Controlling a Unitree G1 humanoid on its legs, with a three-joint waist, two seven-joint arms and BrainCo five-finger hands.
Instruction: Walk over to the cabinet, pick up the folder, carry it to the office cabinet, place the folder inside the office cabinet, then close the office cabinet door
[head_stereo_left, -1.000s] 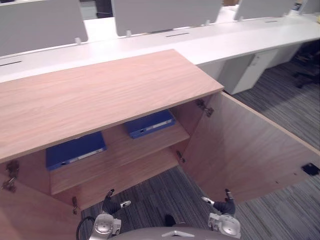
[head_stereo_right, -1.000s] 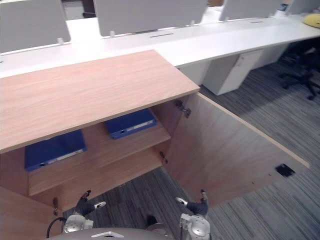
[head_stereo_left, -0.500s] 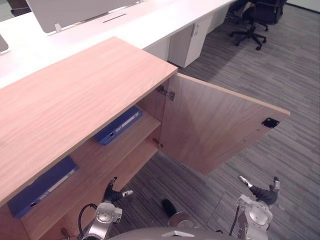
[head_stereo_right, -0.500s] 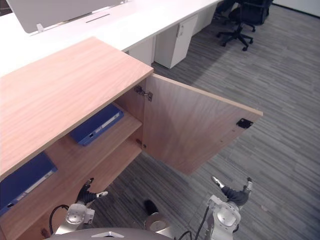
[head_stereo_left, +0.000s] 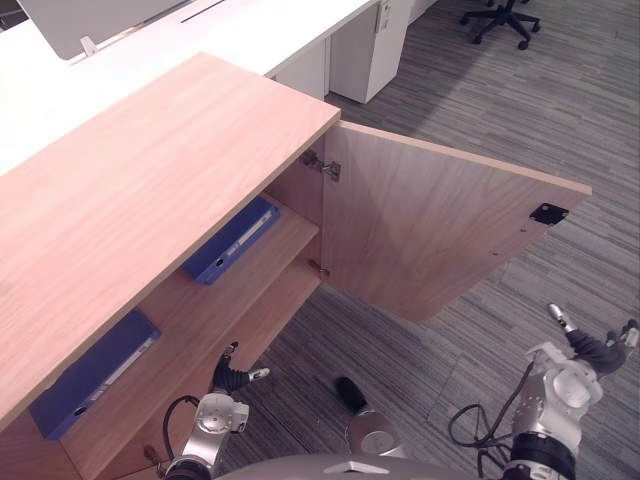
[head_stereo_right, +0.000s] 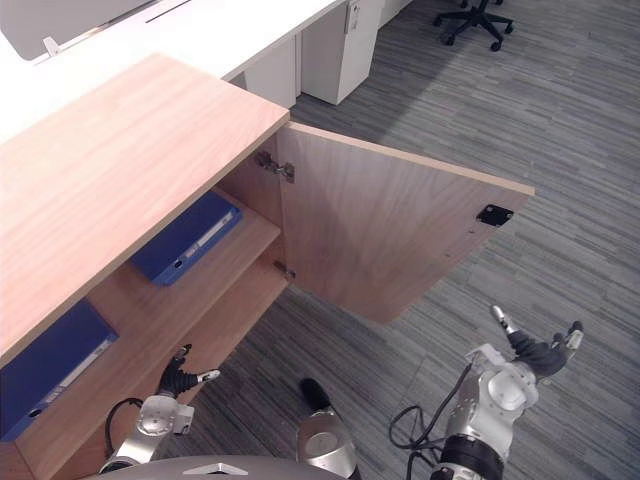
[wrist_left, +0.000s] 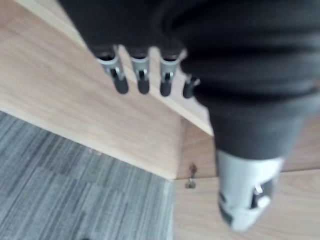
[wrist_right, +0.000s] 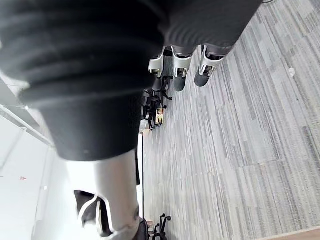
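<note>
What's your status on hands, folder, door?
Left hand, right hand open, empty. Blue folder and second blue folder on wooden cabinet shelf. Wooden door wide open.

We see two silver-grey arms, the left arm and the right arm, each with a rounded metal joint near the wrist. On the left hand and the right hand a dark ribbed cover wraps the back and the wrist, its folds lying in soft rings. Beyond it we find silver fingers with dark rounded tips, and a thick silver-grey thumb with dark insets near its end.
</note>
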